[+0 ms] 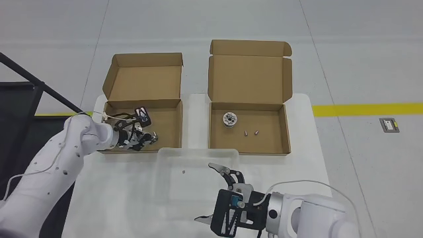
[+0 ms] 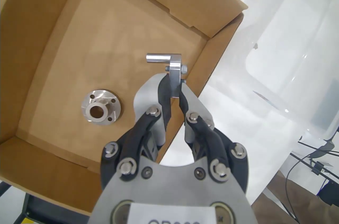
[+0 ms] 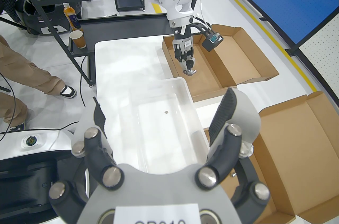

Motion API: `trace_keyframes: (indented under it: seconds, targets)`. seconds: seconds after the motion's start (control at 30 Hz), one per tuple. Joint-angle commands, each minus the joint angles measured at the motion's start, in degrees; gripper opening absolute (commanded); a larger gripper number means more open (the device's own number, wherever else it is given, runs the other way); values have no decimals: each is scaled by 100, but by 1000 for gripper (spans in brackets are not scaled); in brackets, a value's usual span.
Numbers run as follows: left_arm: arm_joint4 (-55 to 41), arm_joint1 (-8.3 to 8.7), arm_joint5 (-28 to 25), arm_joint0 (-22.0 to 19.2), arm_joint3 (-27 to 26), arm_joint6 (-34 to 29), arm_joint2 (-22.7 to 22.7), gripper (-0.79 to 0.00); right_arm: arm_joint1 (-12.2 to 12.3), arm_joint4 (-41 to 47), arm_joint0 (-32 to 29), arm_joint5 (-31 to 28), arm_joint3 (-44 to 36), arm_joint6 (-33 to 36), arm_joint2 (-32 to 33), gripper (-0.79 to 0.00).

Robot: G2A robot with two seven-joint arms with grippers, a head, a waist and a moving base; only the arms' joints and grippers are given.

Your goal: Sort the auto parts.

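Table, white, bears cardboard boxes; yellow tape crosses grey floor.

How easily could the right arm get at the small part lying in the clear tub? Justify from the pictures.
Probably yes. The right gripper hangs open over the lidless tub, the small part lies alone on its floor, and the left gripper, shut on a bracket, is off at the cardboard box.

Glossy white arms end in a silver-plated gripper each, with black linkages, round screws, seemingly ribbed pads.
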Motion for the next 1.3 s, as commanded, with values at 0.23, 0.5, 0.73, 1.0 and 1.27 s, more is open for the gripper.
trace_keyframes:
  seconds: [0.23,0.5,0.73,1.0,1.27]
  targets:
    - [207,-336,292,-153,615,364,164,-785,0,0,0,-1,0,0,0,0]
    - [392,-561,220,-274,1052,571,225,-496,0,0,0,-1,0,0,0,0]
    - [567,-658,151,-346,1272,819,161,-480,0,0,0,-1,0,0,0,0]
    - [878,-557,18,-340,1063,1129,-106,-499,0,0,0,-1,0,0,0,0]
    - [917,-209,-296,-35,284,1438,-750,-502,0,0,0,-1,0,0,0,0]
